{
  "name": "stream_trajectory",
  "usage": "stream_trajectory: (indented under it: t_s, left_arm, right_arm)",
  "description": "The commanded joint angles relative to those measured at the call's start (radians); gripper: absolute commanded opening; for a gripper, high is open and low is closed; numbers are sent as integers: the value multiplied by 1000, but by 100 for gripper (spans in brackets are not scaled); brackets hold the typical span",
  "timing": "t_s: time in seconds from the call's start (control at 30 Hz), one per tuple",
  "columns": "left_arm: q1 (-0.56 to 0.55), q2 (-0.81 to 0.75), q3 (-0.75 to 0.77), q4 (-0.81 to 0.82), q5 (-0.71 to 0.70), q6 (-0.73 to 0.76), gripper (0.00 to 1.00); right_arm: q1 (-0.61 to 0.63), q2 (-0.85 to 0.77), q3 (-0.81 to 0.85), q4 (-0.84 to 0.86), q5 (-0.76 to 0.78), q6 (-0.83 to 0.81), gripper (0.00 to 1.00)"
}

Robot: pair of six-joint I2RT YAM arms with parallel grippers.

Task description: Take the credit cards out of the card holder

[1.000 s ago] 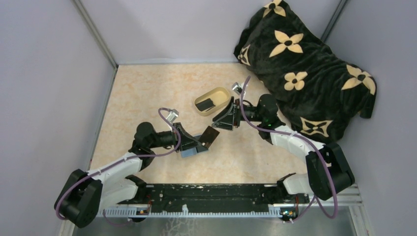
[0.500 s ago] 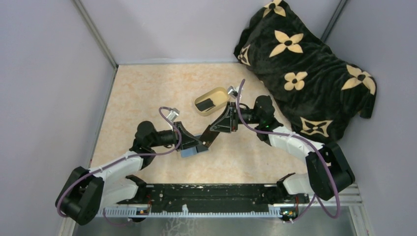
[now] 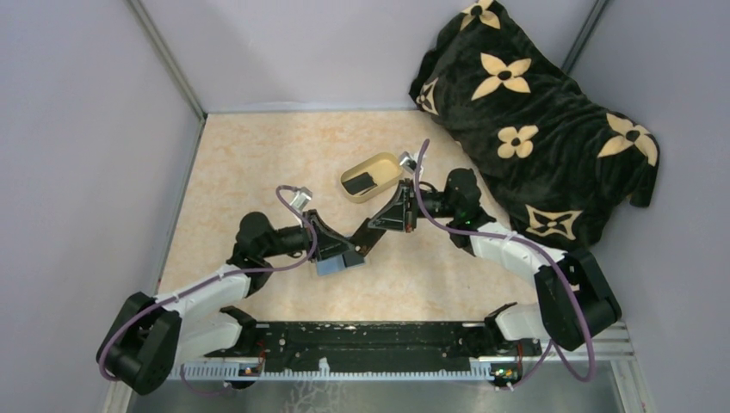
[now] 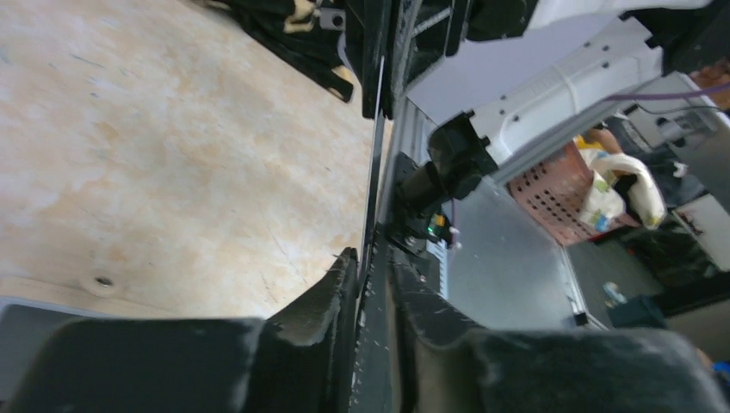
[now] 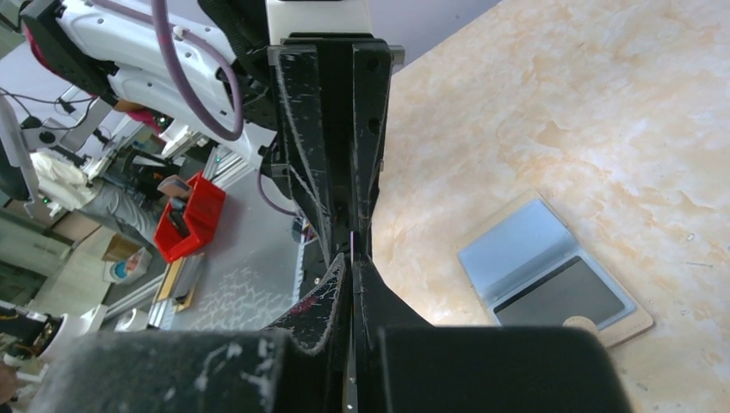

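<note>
A thin black credit card [image 3: 365, 237] hangs above the table, bridged between both grippers. My left gripper [image 3: 349, 249] is opening around its near-left end, and in the left wrist view the card [image 4: 377, 155] runs edge-on between those fingers [image 4: 372, 258]. My right gripper [image 3: 374, 230] is shut on the card's other end; the right wrist view shows the card's edge [image 5: 351, 379] squeezed in the jaws [image 5: 353, 258]. The card holder [image 3: 331, 266] lies open on the table under the left gripper, blue-grey faces up [image 5: 525, 254], with another black card [image 5: 564, 294] in its pocket.
A cream oval dish [image 3: 390, 163] behind the grippers holds one black card [image 3: 361, 182]. A black blanket with tan flowers [image 3: 534, 112] fills the back right corner. Grey walls close the left and back sides. The arms' base rail [image 3: 361, 344] runs along the near edge.
My right gripper has closed on the raised card. The left gripper has begun to open around the card.
</note>
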Motion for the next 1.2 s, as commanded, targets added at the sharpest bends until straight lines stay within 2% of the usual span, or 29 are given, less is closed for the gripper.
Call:
stream_trajectory:
  t_s: [0.0, 0.03, 0.1, 0.23, 0.33, 0.6, 0.87, 1.0, 1.17]
  left_arm:
    - [4, -56, -5, -19, -127, 20, 35]
    - [5, -72, -7, -56, -157, 36, 44]
    - [4, -105, -5, -167, -230, 72, 49]
    - [5, -171, -15, -325, -367, 149, 49]
    - [5, -205, -44, -336, -404, 161, 49]
    - [4, -234, -92, -356, -442, 165, 49]
    - [4, -300, -96, -431, -528, 221, 48]
    - [5, -315, -77, -489, -556, 249, 48]
    - [4, -330, -89, -484, -591, 243, 47]
  right_arm:
    - [-31, 15, -3, 84, 55, 40, 0]
    - [-47, 33, -1, 117, 72, 69, 0]
    - [-83, 78, 13, 201, 99, 134, 0]
    - [-122, 214, 107, 221, 138, 168, 0]
    - [-129, 363, 236, 161, 139, 147, 0]
    - [-170, 684, 508, 161, 169, 212, 0]
    - [-197, 826, 647, 157, 180, 233, 0]
    - [-197, 869, 688, 109, 198, 201, 0]
    - [-195, 882, 705, 19, 230, 127, 0]
